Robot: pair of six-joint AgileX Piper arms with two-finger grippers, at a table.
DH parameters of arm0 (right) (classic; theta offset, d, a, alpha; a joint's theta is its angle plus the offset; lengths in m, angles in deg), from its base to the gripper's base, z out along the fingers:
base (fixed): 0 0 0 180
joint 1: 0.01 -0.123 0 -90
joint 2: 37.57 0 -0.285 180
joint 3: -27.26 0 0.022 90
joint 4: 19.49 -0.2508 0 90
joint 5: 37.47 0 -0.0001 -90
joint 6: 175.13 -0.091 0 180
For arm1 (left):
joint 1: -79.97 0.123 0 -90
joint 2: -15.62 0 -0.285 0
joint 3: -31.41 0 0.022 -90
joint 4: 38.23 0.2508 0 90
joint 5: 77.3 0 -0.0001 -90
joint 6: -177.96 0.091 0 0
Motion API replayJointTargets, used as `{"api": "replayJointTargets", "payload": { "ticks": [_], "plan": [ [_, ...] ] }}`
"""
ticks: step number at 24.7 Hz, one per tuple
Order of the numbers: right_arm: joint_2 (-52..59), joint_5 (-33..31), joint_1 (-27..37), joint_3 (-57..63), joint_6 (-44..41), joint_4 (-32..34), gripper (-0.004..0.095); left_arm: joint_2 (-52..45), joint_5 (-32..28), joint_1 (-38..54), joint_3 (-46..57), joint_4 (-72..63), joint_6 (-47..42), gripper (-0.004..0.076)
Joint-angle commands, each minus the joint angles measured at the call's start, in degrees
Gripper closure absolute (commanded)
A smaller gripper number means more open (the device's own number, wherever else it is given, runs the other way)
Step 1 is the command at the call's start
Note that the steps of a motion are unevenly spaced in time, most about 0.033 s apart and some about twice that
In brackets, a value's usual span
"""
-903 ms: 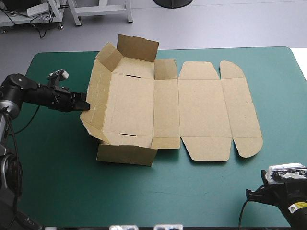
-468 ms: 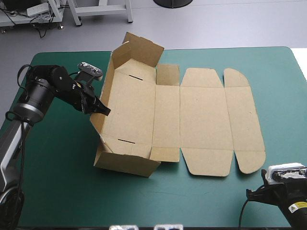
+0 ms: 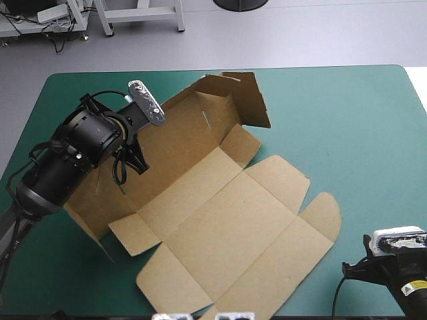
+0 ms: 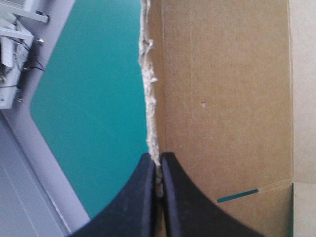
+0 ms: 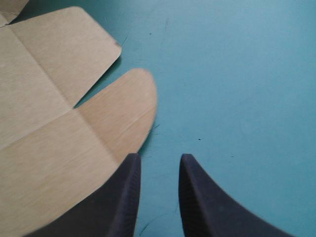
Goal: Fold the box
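- The box (image 3: pixel 227 220) lies slantwise across the middle of the teal-green cover (image 3: pixel 360 133). Its left part is tipped up off the table and its lid end lies flat toward the near edge.
- The left gripper (image 4: pixel 157 160) pinches the frayed edge (image 4: pixel 147 74) of the raised wall (image 4: pixel 222 98), its black fingers all but closed with the brown board between them.
- The right gripper (image 5: pixel 159 158) sits low at the near right corner, its fingers a narrow gap apart and holding nothing. The rounded flap (image 5: pixel 123 108) lies just beside it.
- The step in hand looks like turning the whole box round.
- To do it well, the pinch needs to be firm on that ragged edge, which could tear or slip. The wall should bring the whole sheet round with it.
- The sheet looks light and free to slide, so the right gripper would probably help by keeping clear of the flat lid end.
- Count: 1 box and 2 grippers, 1 of them holding. The right wrist view shows 1 rounded flap. The left wrist view shows 1 narrow slot (image 4: pixel 237 196) with teal-green showing through it.
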Motion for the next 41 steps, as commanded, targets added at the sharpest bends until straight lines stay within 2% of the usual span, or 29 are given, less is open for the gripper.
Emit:
{"api": "replayJointTargets", "payload": {
  "ticks": [1, 7, 15, 18, 20, 27, 32, 36, 41],
  "plan": [
    [-0.7, 4.3, -0.2, -1.4, 0.2, -1.0, 0.0656, -2.0, -5.2, -1.8, -2.0, 7.2, 0.1, 0.0734],
    [-0.7, 5.8, -0.2, -1.4, 0.2, -2.4, 0.0656, -2.0, -11.1, -2.2, -2.0, 6.7, 1.3, 0.0734],
    [-0.7, 7.7, -0.2, -1.5, -1.5, -2.4, 0.0656, -1.9, -13.1, -7.2, -2.0, 5.8, 6.9, 0.0734],
    [-0.7, 7.9, -0.2, -2.2, -1.5, -2.2, 0.0692, -1.8, -14.5, -11.3, -2.0, 3.8, 10.1, 0.0734],
    [-0.7, 8.2, -0.2, -2.8, -1.5, -1.9, 0.0720, -1.4, -14.4, -13.9, -2.0, 4.1, 11.6, 0.0734],
    [-0.7, 8.5, -0.2, -3.8, -3.1, -1.5, 0.0723, -1.6, -14.3, -20.9, 0.9, 4.1, 14.6, 0.0734],
    [-1.0, 10.2, -0.2, -4.6, -8.6, 2.0, 0.0723, -8.5, -14.1, -22.6, 3.8, 6.5, 16.0, 0.0734],
    [-5.9, 9.8, -0.2, -10.4, -8.5, 3.9, 0.0723, -14.0, -15.5, -22.6, 3.8, 3.8, 15.5, 0.0734],
    [-15.6, 11.7, -0.2, -17.0, -8.5, 3.8, 0.0723, -10.6, -15.2, -22.5, 3.8, 5.8, 15.7, 0.0734]
  ]
}}
